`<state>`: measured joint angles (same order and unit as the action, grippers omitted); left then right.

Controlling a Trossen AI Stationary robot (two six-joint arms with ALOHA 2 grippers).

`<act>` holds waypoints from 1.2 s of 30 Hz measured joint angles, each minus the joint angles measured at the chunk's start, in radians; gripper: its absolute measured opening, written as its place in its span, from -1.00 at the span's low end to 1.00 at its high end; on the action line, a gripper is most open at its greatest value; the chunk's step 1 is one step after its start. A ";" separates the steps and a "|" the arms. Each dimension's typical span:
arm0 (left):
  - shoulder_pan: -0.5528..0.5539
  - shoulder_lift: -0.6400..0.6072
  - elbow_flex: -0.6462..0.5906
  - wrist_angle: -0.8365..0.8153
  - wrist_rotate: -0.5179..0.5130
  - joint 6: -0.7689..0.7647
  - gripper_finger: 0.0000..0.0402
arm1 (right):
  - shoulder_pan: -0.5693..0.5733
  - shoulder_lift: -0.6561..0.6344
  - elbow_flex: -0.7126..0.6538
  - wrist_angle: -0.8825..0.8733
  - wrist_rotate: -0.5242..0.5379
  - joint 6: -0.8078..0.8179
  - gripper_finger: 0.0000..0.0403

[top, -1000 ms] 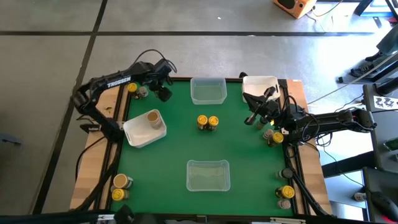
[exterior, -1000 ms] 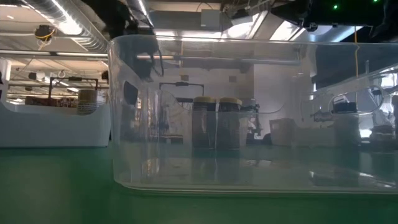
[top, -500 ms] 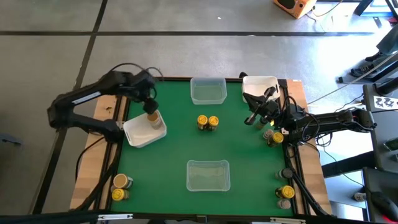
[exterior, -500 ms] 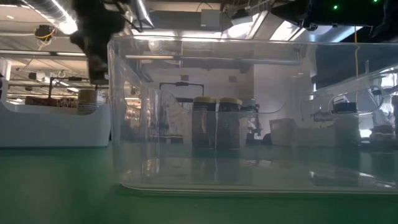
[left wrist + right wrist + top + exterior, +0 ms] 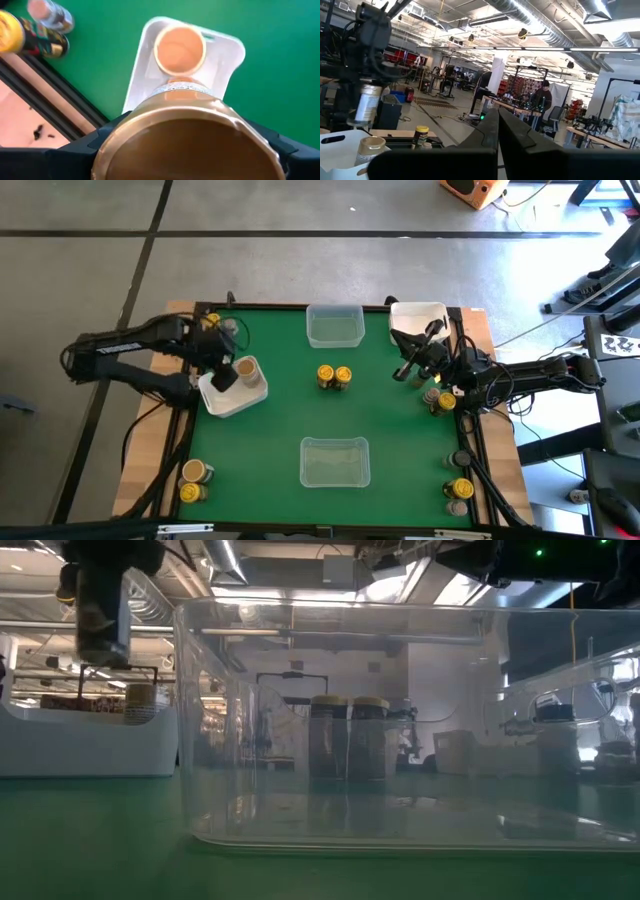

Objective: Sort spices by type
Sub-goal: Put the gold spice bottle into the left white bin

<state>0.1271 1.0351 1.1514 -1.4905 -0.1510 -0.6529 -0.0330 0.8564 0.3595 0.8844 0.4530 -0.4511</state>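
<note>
We see the left claw [image 5: 224,378] hanging over the white rectangular plastic tub [image 5: 252,397] on the left side of the green counter [image 5: 290,415], clamped around a small cylindrical spice jar with a tan lid [image 5: 186,135]. From the left wrist, that tan lid fills the near view, and beyond it a second tan-lidded spice jar [image 5: 179,48] stands upright inside the same tub. In the low view the held jar [image 5: 100,615] is up in the air above the tub's rim.

The right claw [image 5: 408,366] waits near the right edge of the counter, beside the white tub at the far right corner [image 5: 418,313]; from its own wrist we see its two fingers [image 5: 515,132] pressed together with nothing between them.

Two yellow-lidded spice jars [image 5: 334,376] stand touching side by side at the middle of the counter, between a clear plastic tub at the far edge [image 5: 334,326] and another clear tub at the near edge [image 5: 335,461]. More small jars wait in clusters along the side edges of the green counter: at the near left corner [image 5: 193,479], the near right corner [image 5: 459,491], the right side [image 5: 440,399], and the far left [image 5: 218,325].
</note>
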 joint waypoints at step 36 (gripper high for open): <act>-0.179 0.001 -0.472 0.340 -0.067 -0.109 0.44 | 0.000 0.000 0.000 -0.171 -0.188 0.108 -0.95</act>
<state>-0.0517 1.0363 0.6793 -1.1503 -0.2184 -0.7614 -0.0326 0.8562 0.3599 0.7133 0.2650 -0.3428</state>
